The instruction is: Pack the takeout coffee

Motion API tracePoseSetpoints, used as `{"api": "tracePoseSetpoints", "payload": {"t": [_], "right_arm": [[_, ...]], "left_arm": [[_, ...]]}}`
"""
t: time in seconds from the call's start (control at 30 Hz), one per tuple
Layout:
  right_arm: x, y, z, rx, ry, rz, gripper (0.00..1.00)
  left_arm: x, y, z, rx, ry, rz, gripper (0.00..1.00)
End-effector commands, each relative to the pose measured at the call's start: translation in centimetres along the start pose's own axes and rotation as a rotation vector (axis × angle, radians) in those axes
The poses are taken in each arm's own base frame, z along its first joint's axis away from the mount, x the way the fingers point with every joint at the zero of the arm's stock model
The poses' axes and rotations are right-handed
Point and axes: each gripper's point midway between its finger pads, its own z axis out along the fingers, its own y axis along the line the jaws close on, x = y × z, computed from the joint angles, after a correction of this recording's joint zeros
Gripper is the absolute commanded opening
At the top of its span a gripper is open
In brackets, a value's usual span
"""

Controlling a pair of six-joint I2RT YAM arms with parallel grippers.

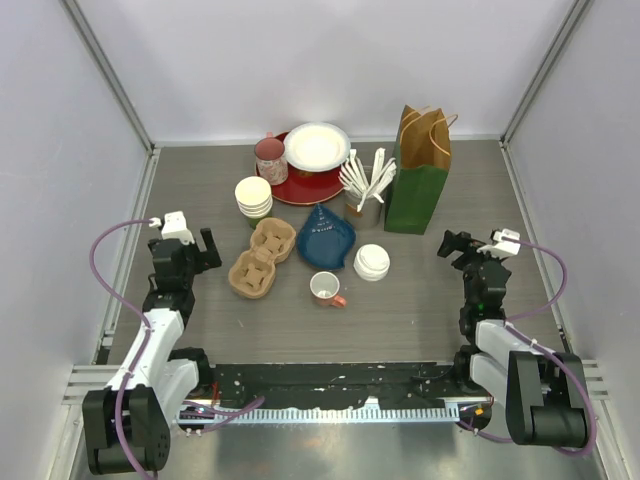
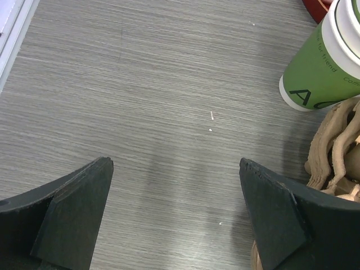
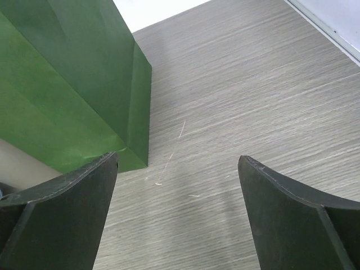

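One nested stack of green paper cups (image 1: 253, 197) stands at ten o'clock from the middle of the table (image 1: 420, 310), though how many cups are nested cannot be told. The stack is upright, its long axis vertical, cream mouths facing up. One stack of white lids (image 1: 371, 262) lies flat at four o'clock near the middle, count unclear. There is one each of: cardboard carrier (image 1: 260, 258), blue cloth (image 1: 325, 238), white mug (image 1: 326, 289), pink cup (image 1: 270, 160), red plate (image 1: 300, 187), white bowl (image 1: 317, 147), cutlery holder (image 1: 367, 205) and green bag (image 1: 418, 185) at one o'clock. Of the two grippers, the left gripper (image 2: 175, 169) at nine o'clock and the right gripper (image 3: 177, 163) at three o'clock are both released, jaws spread wide above the tabletop.
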Motion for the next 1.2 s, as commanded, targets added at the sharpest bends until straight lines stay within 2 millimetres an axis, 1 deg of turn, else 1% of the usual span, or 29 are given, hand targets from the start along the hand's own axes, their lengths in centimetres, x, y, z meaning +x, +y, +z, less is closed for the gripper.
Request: {"api": "tracePoseSetpoints", "payload": {"t": [0.0, 0.03, 0.07, 0.1, 0.13, 0.17, 0.2, 0.23, 0.27, 0.3, 0.33, 0.37, 0.4, 0.43, 0.47, 0.5, 0.53, 0.57, 0.6, 0.63, 0.67, 0.73, 0.77, 0.8, 0.83, 0.87, 0.9, 1.07, 1.17], "right_arm": [[-4.5, 0.8, 1.0, 0.001, -0.138, 0.055, 0.93], [-5.4, 0.7, 1.1, 0.019, -0.162, 0.068, 0.93], [-5.5, 0.5, 1.1, 0.038, -0.159, 0.076, 0.93], [-5.9, 0.4, 1.2, 0.046, -0.167, 0.088, 0.93], [-7.4, 0.9, 1.4, 0.039, -0.195, 0.093, 0.93], [-7.5, 1.1, 1.5, 0.033, -0.182, 0.089, 0.93], [-8.1, 1.4, 1.6, 0.027, -0.184, 0.088, 0.93], [-9.9, 2.1, 1.9, 0.010, -0.210, 0.090, 0.93], [-10.1, 2.3, 2.0, 0.008, -0.191, 0.088, 0.93], [-10.9, 2.7, 2.1, 0.003, -0.193, 0.090, 0.93], [-13.2, 3.5, 2.3, -0.013, -0.224, 0.096, 0.93], [-13.3, 3.5, 2.5, -0.002, -0.198, 0.093, 0.93], [-14.1, 3.7, 2.7, 0.002, -0.196, 0.099, 0.93], [-16.7, 4.6, 2.9, -0.007, -0.228, 0.105, 0.93], [-16.4, 4.5, 3.2, 0.011, -0.182, 0.099, 0.93], [-16.6, 4.8, 3.6, 0.007, -0.155, 0.094, 0.93], [-17.0, 5.2, 3.9, -0.003, -0.137, 0.090, 0.92], [-18.1, 5.9, 4.1, -0.015, -0.121, 0.084, 0.92], [-18.1, 6.2, 4.5, -0.025, -0.099, 0.080, 0.90], [-19.0, 7.2, 4.6, -0.061, -0.097, 0.079, 0.89], [-18.7, 7.4, 4.7, -0.067, -0.071, 0.074, 0.88], [-18.7, 8.1, 4.9, -0.103, -0.054, 0.068, 0.85], [-18.8, 8.3, 4.9, -0.111, -0.057, 0.066, 0.85], [-18.8, 8.3, 5.0, -0.116, -0.060, 0.063, 0.85], [-18.7, 8.4, 4.9, -0.120, -0.060, 0.063, 0.85], [-18.8, 8.5, 4.9, -0.128, -0.067, 0.060, 0.85], [-18.6, 8.5, 5.0, -0.131, -0.065, 0.056, 0.85], [-17.4, 8.2, 5.1, -0.124, -0.042, 0.069, 0.85], [-16.9, 8.1, 5.0, -0.124, -0.042, 0.082, 0.84]], "left_arm": [[-3.4, -0.1, -0.1, -0.009, -0.060, -0.018, 1.00], [-3.4, -0.4, -0.2, 0.007, -0.051, -0.012, 1.00], [-4.6, -0.9, -0.4, 0.037, -0.068, 0.005, 1.00], [-4.1, -2.4, -0.8, 0.142, -0.035, 0.084, 1.00], [-3.9, -3.3, -1.2, 0.207, -0.016, 0.145, 1.00], [-4.6, -4.0, -1.6, 0.259, -0.024, 0.209, 1.00], [-4.5, -4.7, -1.8, 0.299, -0.019, 0.199, 1.00], [-5.0, -5.0, -1.9, 0.306, -0.026, 0.173, 1.00], [-6.4, -5.2, -2.1, 0.308, -0.049, 0.159, 1.00], [-6.6, -5.5, -2.2, 0.318, -0.030, 0.122, 0.99], [-7.2, -6.3, -2.4, 0.347, -0.020, 0.069, 0.96], [-9.6, -6.9, -2.8, 0.364, -0.043, 0.042, 0.94], [-8.9, -7.3, -2.5, 0.379, 0.029, 0.008, 0.89], [-9.1, -8.4, -2.7, 0.427, 0.077, -0.046, 0.86], [-11.9, -9.1, -3.1, 0.453, 0.063, -0.074, 0.82], [-11.4, -9.7, -3.4, 0.475, 0.144, -0.109, 0.76], [-10.7, -10.4, -2.6, 0.501, 0.218, -0.138, 0.72], [-13.0, -11.7, -3.2, 0.561, 0.212, -0.162, 0.68], [-12.5, -12.1, -3.1, 0.558, 0.269, -0.170, 0.63], [-12.2, -12.3, -2.0, 0.533, 0.311, -0.159, 0.61], [-14.2, -12.8, -1.3, 0.471, 0.263, -0.068, 0.60], [-14.4, -12.8, -0.3, 0.389, 0.286, 0.057, 0.60], [-15.1, -14.1, 0.9, 0.364, 0.285, 0.123, 0.60], [-15.1, -12.9, 1.6, 0.274, 0.297, 0.195, 0.61], [-15.1, -12.6, 2.4, 0.233, 0.310, 0.229, 0.61], [-15.6, -13.4, 3.4, 0.219, 0.316, 0.263, 0.62], [-15.2, -12.6, 4.0, 0.163, 0.345, 0.303, 0.63], [-15.4, -12.2, 7.0, 0.101, 0.335, 0.384, 0.61], [-14.8, -12.3, 8.5, 0.090, 0.347, 0.411, 0.56]]}}
